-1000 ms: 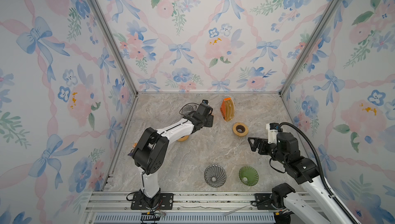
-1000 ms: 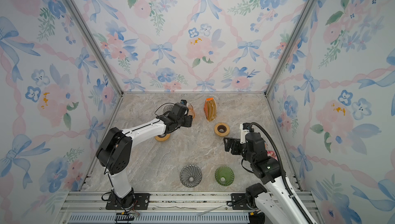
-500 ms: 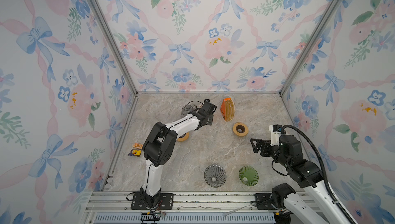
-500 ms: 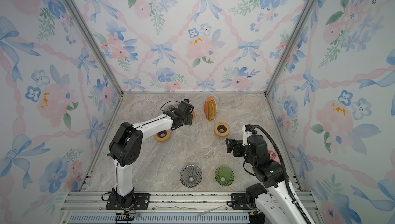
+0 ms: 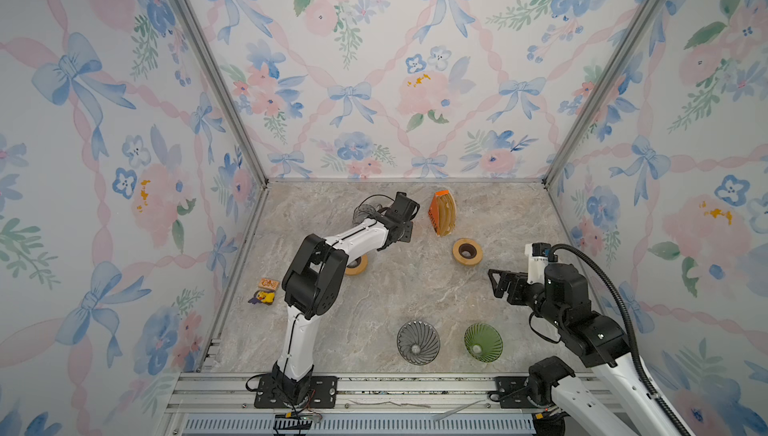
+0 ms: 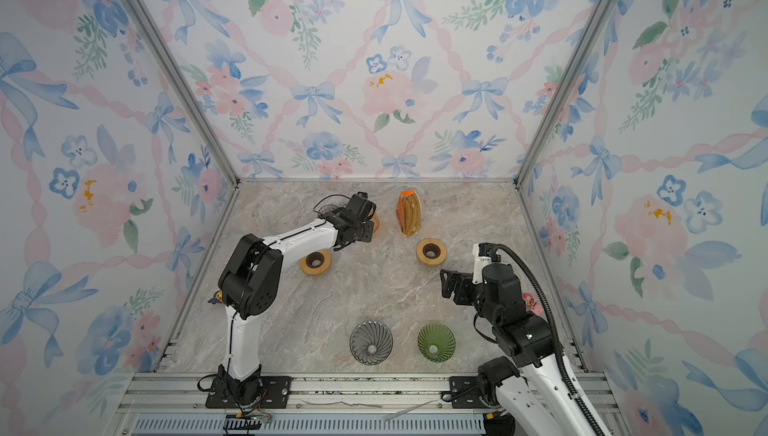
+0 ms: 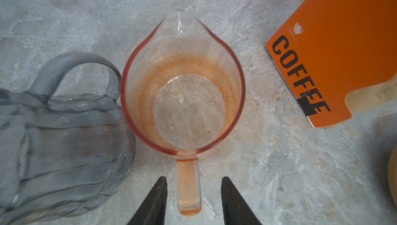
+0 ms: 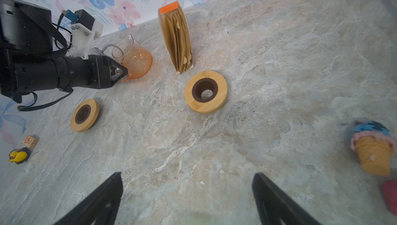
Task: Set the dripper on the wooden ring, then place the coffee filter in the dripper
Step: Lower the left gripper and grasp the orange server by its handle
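Though near left fingers (image 7: pixel 154 202) parted astride a carafe handle (image 7: pixel 189 187), filter pack (image 5: pixel 444 213) ungripped; right fingers (image 8: pixel 101 200) spread.

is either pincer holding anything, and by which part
Nothing is held. The left pincer straddles the handle of the orange carafe, with a gap on each side; the right pincer is open and empty.

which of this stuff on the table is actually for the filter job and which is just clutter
For the job:
- filter pack
- grey dripper
- green dripper
- probably coffee kit too: wooden rings, and the orange jug, whose handle sits between the open jaws of the left hand

Lying about:
- grey glass jug
- rubber duck
- wooden block
- toy ice cream
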Robot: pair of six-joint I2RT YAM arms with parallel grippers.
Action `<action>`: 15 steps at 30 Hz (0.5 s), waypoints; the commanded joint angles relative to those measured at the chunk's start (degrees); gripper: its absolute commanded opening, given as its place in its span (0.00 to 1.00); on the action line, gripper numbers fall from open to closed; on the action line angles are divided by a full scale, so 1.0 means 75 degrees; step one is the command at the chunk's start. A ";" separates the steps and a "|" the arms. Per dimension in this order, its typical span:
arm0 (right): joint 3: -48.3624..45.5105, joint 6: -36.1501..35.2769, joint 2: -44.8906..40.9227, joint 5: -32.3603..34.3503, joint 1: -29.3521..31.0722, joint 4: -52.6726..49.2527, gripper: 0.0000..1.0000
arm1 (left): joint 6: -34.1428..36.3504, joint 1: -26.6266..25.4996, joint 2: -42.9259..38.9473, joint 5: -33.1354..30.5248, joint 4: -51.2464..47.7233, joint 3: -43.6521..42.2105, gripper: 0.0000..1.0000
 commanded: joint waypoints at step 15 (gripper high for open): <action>0.0044 -0.0049 -0.0084 0.0123 0.0084 -0.0213 0.96 | 0.0058 0.0055 0.0567 -0.0157 -0.0757 0.0617 0.34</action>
